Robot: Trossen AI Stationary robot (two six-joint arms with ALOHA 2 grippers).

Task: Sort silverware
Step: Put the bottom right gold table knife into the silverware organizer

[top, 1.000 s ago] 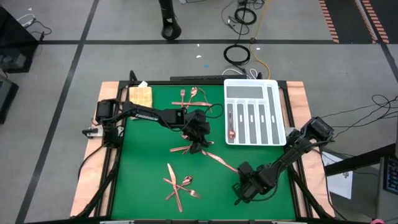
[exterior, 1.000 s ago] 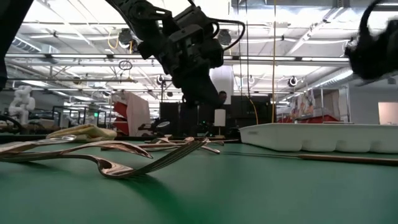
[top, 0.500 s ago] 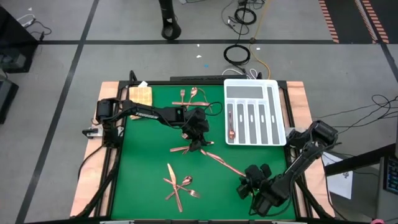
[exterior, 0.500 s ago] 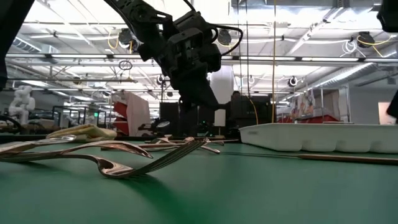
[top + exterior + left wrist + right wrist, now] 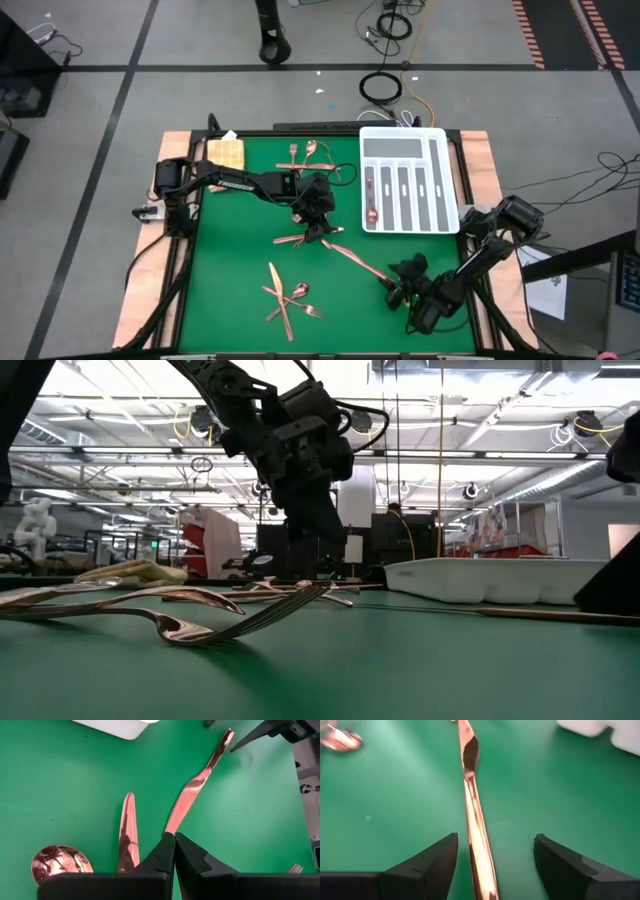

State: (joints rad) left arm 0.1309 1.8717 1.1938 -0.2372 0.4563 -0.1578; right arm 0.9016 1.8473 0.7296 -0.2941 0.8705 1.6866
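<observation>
A copper knife (image 5: pixel 360 260) lies slanting on the green mat, right of the middle. My left gripper (image 5: pixel 320 234) is shut above its blade tip, beside a small heap of forks (image 5: pixel 292 240) and a spoon (image 5: pixel 62 865). My right gripper (image 5: pixel 393 283) is low at the knife's other end and open. Its fingers (image 5: pixel 435 860) stand on either side of the handle (image 5: pixel 480 850) without touching it. The white divided tray (image 5: pixel 448 180) at the far right holds one spoon (image 5: pixel 371 200). My left gripper hovers above the knife's blade tip (image 5: pixel 170 827) with its two fingertips (image 5: pixel 186 851) together. It comes slanting down from the table's left and far side, roughly in line with the blade. The rest of the knife stretches away toward my right gripper, flat on the mat.
More silverware lies in a cluster near the front left (image 5: pixel 288 298) and another by the far edge (image 5: pixel 310 152). A tan woven cloth (image 5: pixel 226 152) sits at the far left corner. Green mat lies bare between the knife and the tray.
My right gripper has moved a short way low over the mat near the front right. It has turned toward the knife's handle end and now straddles it. The knife and my left gripper have stayed where they were.
</observation>
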